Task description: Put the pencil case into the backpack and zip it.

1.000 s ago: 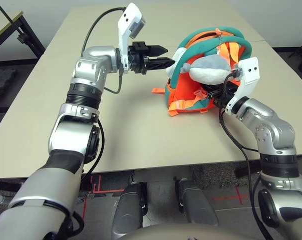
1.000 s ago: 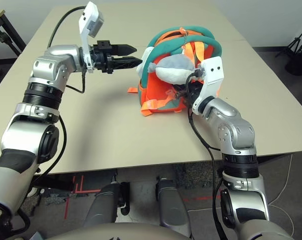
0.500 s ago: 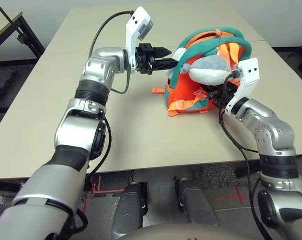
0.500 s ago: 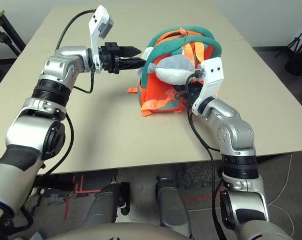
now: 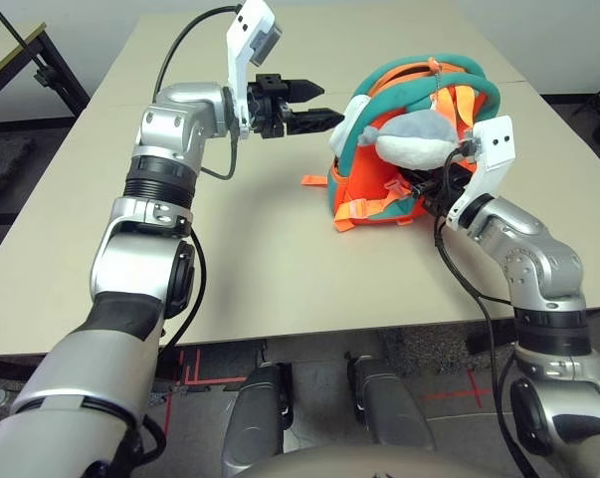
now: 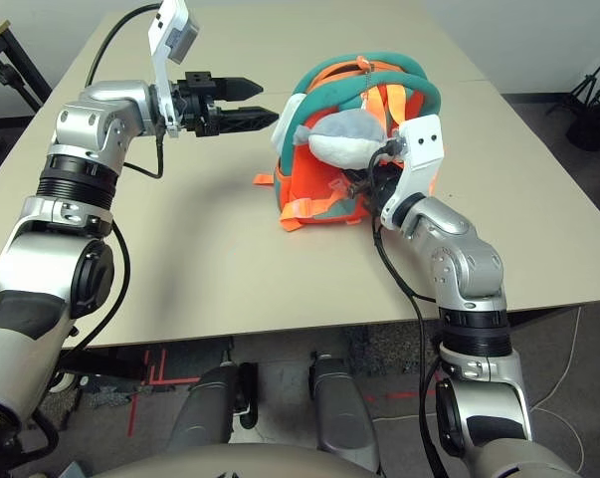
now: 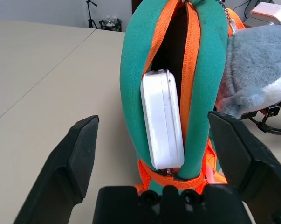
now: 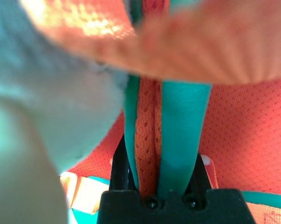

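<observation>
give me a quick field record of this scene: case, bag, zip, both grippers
pencil case: white, wedged in the backpack's opening, partly sticking out
backpack: orange with teal trim, on the table, plush toy attached
zip: open, not yet closed
left gripper: fingers open, empty, beside the backpack, apart from it
right gripper: fingers shut on the backpack's teal and orange trim
</observation>
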Controlling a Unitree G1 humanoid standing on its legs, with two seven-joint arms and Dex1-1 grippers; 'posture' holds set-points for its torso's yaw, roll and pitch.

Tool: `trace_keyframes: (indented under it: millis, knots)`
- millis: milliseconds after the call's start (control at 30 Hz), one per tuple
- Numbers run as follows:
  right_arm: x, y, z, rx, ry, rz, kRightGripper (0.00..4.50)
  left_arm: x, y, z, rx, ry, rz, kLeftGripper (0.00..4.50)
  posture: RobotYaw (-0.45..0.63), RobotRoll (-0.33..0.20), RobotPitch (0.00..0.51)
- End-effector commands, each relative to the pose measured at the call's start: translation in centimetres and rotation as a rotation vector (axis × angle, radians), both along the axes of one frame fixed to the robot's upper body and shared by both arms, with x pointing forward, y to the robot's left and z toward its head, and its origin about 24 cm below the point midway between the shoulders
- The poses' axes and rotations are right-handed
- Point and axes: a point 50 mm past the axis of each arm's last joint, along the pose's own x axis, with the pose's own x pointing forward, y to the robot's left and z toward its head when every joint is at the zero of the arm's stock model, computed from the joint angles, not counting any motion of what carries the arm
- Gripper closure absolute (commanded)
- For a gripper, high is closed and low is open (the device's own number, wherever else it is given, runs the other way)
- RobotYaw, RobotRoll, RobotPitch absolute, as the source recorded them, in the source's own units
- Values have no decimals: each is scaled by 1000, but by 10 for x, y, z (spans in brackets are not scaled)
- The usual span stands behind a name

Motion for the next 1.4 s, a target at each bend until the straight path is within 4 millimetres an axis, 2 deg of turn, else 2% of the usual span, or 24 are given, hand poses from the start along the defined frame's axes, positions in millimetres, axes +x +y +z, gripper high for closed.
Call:
trace_keyframes:
  millis: [33,100,200,367,467,533,867,1400]
  knots:
    - [0,3,-15,-14,76,9,4275,-2,-5,-2,14,6,-25,0,-167,0,130]
    - [0,3,-15,-14,76,8,4275,-3,-6,-3,15,10,-28,0,-167,0,130]
    - [1,3,-15,-15,76,9,4275,-3,-5,-5,20,22,-21,603,-166,0,129]
    - [1,3,-16,-15,77,12,4275,-3,-5,-5,27,24,-22,2527,-164,0,129]
    - [1,4,-16,-15,76,13,4275,-4,-6,-5,28,24,-29,3829,-164,0,129]
    - [1,4,-16,-15,76,12,4275,-5,-7,-7,33,29,-36,4496,-161,0,126]
    - [1,4,-16,-16,73,8,4275,-2,-22,-15,64,43,-51,4500,-166,0,121]
    - [1,6,-17,-8,73,3,4275,13,-63,-39,121,49,-15,4500,-180,0,122]
